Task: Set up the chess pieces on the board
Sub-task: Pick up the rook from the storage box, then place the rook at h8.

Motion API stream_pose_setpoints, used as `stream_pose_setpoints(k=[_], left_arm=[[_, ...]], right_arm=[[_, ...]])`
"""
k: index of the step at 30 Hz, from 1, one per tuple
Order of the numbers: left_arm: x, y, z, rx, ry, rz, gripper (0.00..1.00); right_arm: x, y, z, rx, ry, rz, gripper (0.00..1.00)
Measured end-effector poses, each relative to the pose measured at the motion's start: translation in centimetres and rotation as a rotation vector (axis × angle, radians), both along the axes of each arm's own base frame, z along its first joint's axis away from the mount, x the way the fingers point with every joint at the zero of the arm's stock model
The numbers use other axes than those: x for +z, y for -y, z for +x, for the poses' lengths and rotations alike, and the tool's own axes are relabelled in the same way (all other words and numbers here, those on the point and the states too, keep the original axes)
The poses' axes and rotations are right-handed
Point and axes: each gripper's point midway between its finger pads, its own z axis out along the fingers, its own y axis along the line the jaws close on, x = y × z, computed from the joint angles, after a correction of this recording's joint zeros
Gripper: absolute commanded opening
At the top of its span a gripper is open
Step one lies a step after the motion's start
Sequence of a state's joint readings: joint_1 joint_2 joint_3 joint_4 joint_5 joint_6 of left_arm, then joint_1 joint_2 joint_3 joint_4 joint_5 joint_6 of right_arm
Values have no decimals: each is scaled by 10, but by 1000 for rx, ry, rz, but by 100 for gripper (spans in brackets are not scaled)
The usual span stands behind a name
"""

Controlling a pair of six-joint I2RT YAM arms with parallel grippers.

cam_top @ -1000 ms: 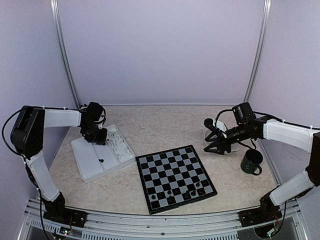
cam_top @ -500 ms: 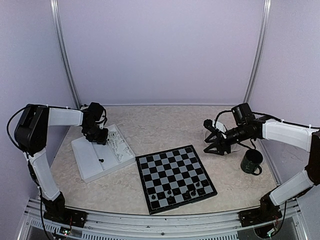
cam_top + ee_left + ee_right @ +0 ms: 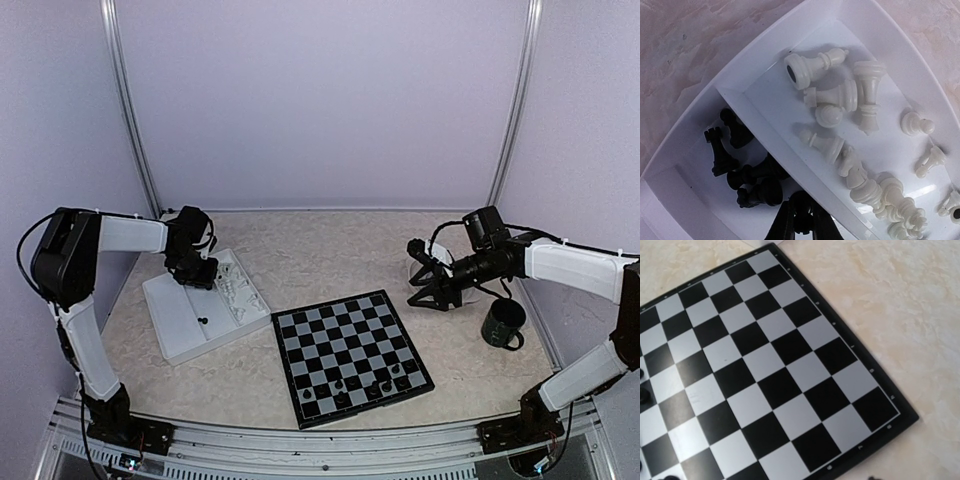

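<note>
Jaws: left gripper (image 3: 803, 220) looks pinched narrow on a black piece (image 3: 801, 202) over the tray (image 3: 180, 325) at frame left, right gripper (image 3: 421, 272) gapes wide beside the board (image 3: 330, 340), and these chess pieces look light, slick and hard, so I'd grab mid-stem.

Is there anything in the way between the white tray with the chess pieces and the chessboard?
Nothing visible. The table between the tray and the board is bare. The dark mug stands beyond the board's right side, out of the way. The pieces only need lifting over the tray's low wall.
</note>
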State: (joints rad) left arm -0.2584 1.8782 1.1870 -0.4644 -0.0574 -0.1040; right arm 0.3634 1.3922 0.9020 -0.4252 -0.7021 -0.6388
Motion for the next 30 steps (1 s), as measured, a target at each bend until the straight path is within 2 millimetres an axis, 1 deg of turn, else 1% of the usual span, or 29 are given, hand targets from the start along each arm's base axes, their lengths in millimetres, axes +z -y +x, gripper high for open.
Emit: stream_pose_setpoints(k=[2,4,6,9,10,12,15,16,18,21,23,24,26,27,28,30], left_arm=[[2,2,-1,-3,3,3,9],[9,2,-4,-4,13,11,9],[22,5,-13,-10,30,17,9],[51,14,-27,-26,73,5,9],[63,19,-33,-33,93,-3,9],[89,35,-47,-61,140,-27,10],[120,70,-70,-138,199,-70,10],[128,87,-82,-178,213,-82,10],[137,119,-107,-266,224,-111,10],[141,177,-159,-449,219,-151,12],[140,214,-204,-601,203,-169,13],[139,226,-223,-660,195,-179,12],[136,252,-267,-795,174,-198,12],[132,259,-283,-841,158,-203,12],[128,265,-296,-875,141,-204,12],[114,272,-313,-918,103,-191,12]], right_arm=[[0,0,0,0,-1,0,56],[0,0,0,0,-2,-1,56],[0,0,-1,0,-3,-1,56],[0,0,-1,1,-4,-1,56],[0,0,-1,1,-5,0,56],[0,0,-1,2,-6,1,56],[-1,-1,-1,4,-10,2,56],[-1,-1,-1,4,-11,2,56],[-2,-1,-1,5,-15,2,57],[-2,-1,-2,6,-16,3,56],[-3,-1,-2,6,-18,3,57],[-3,-1,-2,6,-19,3,57],[-4,-1,-1,6,-20,2,57],[-4,-1,-1,6,-19,1,56],[-4,-1,-1,5,-19,1,57],[-4,-1,-1,5,-19,0,56]])
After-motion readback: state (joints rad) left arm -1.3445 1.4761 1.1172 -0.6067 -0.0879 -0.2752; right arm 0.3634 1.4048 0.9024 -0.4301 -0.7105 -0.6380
